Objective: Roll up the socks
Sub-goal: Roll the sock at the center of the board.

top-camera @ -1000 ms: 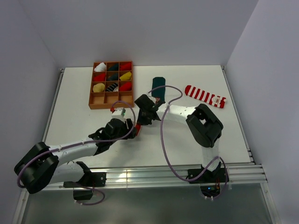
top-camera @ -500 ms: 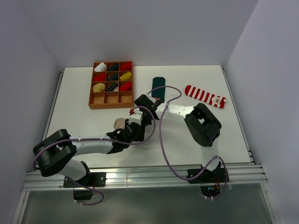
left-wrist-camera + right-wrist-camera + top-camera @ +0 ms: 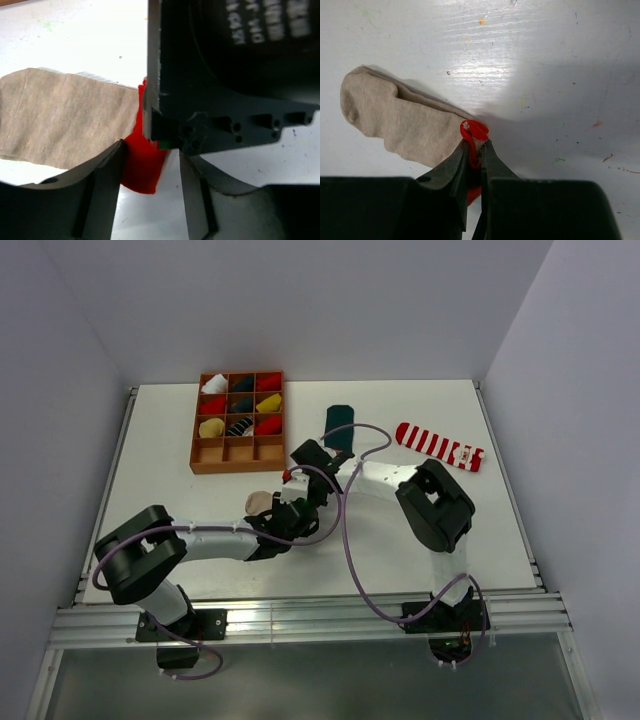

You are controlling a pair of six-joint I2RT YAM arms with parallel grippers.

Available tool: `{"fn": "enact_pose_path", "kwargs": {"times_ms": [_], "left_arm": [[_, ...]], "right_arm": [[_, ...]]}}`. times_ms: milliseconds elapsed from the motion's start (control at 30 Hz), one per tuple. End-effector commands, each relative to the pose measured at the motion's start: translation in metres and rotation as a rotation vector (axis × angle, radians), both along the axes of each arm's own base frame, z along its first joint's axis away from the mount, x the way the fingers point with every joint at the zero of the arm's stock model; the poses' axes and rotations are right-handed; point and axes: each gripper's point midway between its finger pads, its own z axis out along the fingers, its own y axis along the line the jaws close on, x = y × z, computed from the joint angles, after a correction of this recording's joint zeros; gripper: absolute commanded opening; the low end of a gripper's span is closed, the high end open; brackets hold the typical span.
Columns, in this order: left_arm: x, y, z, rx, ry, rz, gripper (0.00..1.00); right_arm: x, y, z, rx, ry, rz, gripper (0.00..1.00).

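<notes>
The beige sock (image 3: 257,502) lies flat in the middle of the table, its red end (image 3: 475,131) pinched and bunched in my right gripper (image 3: 476,146), which is shut on it. My left gripper (image 3: 150,185) is open right beside the right one. The sock's red end (image 3: 142,167) hangs between its fingers and touches the left finger (image 3: 102,192). In the top view the two grippers meet, left (image 3: 290,505) and right (image 3: 295,478). The dark green sock (image 3: 340,426) and the red-and-white striped sock (image 3: 440,446) lie flat farther back.
A brown compartment tray (image 3: 198,448) at the back left holds several rolled bundles in white, red, yellow and dark colours. The right gripper's black body (image 3: 230,75) fills the upper right of the left wrist view. A purple cable (image 3: 347,540) loops over the table.
The left arm swung its gripper right, up against the right gripper at the sock's red end, and its jaws have narrowed. The right gripper kept its hold and barely moved.
</notes>
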Motion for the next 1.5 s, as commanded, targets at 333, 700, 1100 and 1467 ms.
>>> {"fn": "enact_pose_path", "kwargs": {"times_ms": [333, 700, 1100, 1467], "left_arm": [[-0.011, -0.001, -0.024, 0.109, 0.090, -0.060, 0.09], [-0.015, -0.006, -0.009, -0.083, 0.159, -0.119, 0.01], [-0.016, 0.005, -0.009, -0.436, 0.368, -0.104, 0.01], [-0.011, 0.032, -0.027, -0.653, 0.511, 0.026, 0.01]], "right_arm": [[-0.003, 0.019, 0.010, 0.064, 0.021, 0.036, 0.00], [0.022, 0.009, 0.053, 0.258, -0.143, -0.012, 0.40], [0.022, -0.007, 0.062, 0.328, -0.242, -0.110, 0.63], [0.009, 0.000, 0.035, 0.366, -0.178, -0.127, 0.63]]}}
